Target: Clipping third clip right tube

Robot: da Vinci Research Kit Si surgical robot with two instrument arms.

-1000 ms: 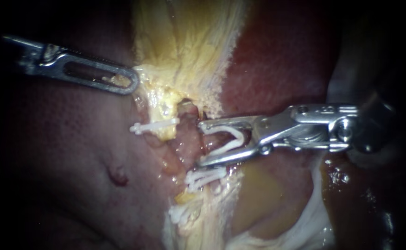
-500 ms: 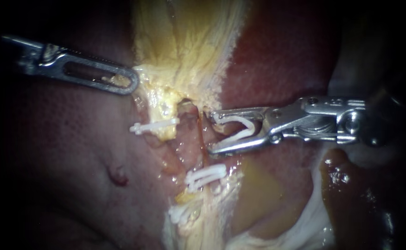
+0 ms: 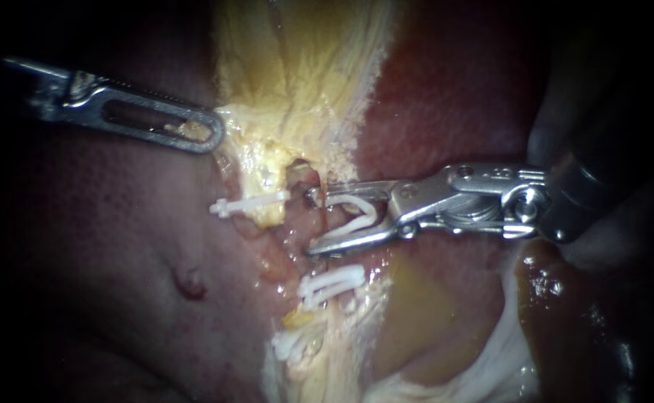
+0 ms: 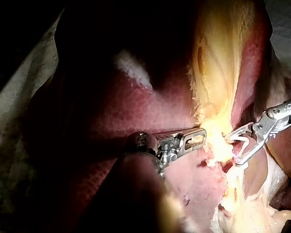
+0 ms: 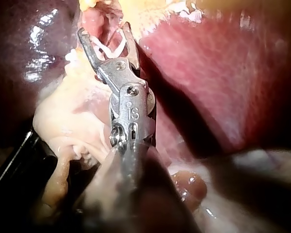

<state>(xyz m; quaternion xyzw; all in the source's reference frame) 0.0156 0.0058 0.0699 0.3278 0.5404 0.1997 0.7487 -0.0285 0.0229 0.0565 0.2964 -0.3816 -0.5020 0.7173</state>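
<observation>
While the yellow tissue (image 3: pixel 297 82) is held taut by the left instrument (image 3: pixel 211 134) at the upper left of the frame, its hand clenched on the tissue's edge, that pull is best kept steady so that nothing shifts during closure. Left of centre, a shut clip (image 3: pixel 248 203) is seen lodged across a neighbouring tube. At centre, the right tube (image 3: pixel 324 263) is shown as a thin, wet, pinkish strand running down to the shut clips (image 3: pixel 332 283) at lower centre. It appears to be straddled by the right instrument (image 3: pixel 310 222), which is brought in from the right with its hand spread wide and grasping an open clip (image 3: pixel 353 218). Both tips should be confirmed past the tube's far side. The clip should then be squared across the tube, kept apart from the lower clips, and squeezed evenly.
</observation>
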